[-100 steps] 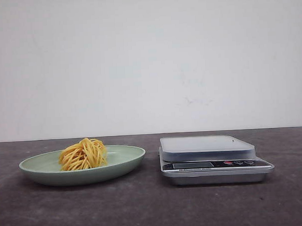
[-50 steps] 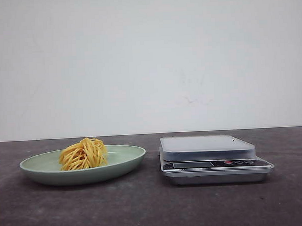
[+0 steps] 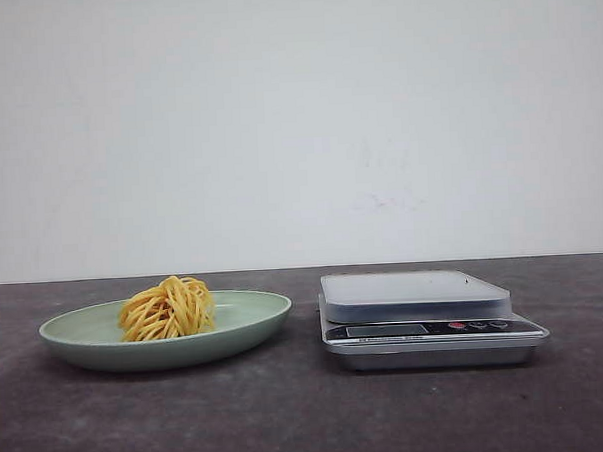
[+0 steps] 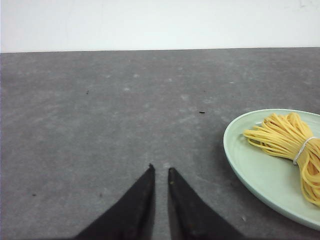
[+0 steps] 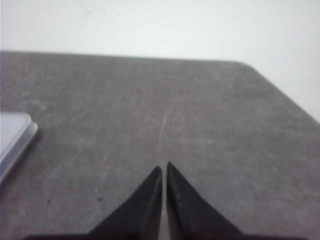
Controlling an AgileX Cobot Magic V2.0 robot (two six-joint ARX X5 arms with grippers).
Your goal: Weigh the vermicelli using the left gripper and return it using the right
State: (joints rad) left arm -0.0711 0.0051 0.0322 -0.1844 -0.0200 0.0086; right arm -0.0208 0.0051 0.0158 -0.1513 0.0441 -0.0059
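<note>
Vermicelli: the fist-sized nest of thin yellow-orange vermicelli strands (image 3: 167,308) lies on the pale green oval plate (image 3: 256,323), bound by a thin white band that shows in the left wrist view; off to one side of the left fingers and a little beyond their tips, not between them.
Left fingers: the black tapering fingers of the left gripper (image 4: 160,170) stand nearly together, only a narrow slit between the tips, holding nothing, above bare dark grey surface (image 4: 100,115).
Right fingers: the black pointed fingers of the right gripper (image 5: 164,167) are almost closed, empty, over bare surface; a corner of the silver digital scale (image 5: 12,137) sits well to their side.
Risk, grasp: in my judgement the left fingers must spread before reaching the nest; closing on a few outer strands could pull loops loose or let the bundle slip out on the way.
Risk, plate: a low or sideways approach could strike the plate's rim and shove or tip it.
Risk, scale: a drop near the platform's edge (image 3: 414,286) could let strands hang off and spoil the reading.
Hidden: neither arm shows in the front view; the nest and plate are cut off at the left wrist picture's edge.
Hard to make out: the scale's display (image 3: 386,330) is too small to read; the right wrist picture is blurred.
</note>
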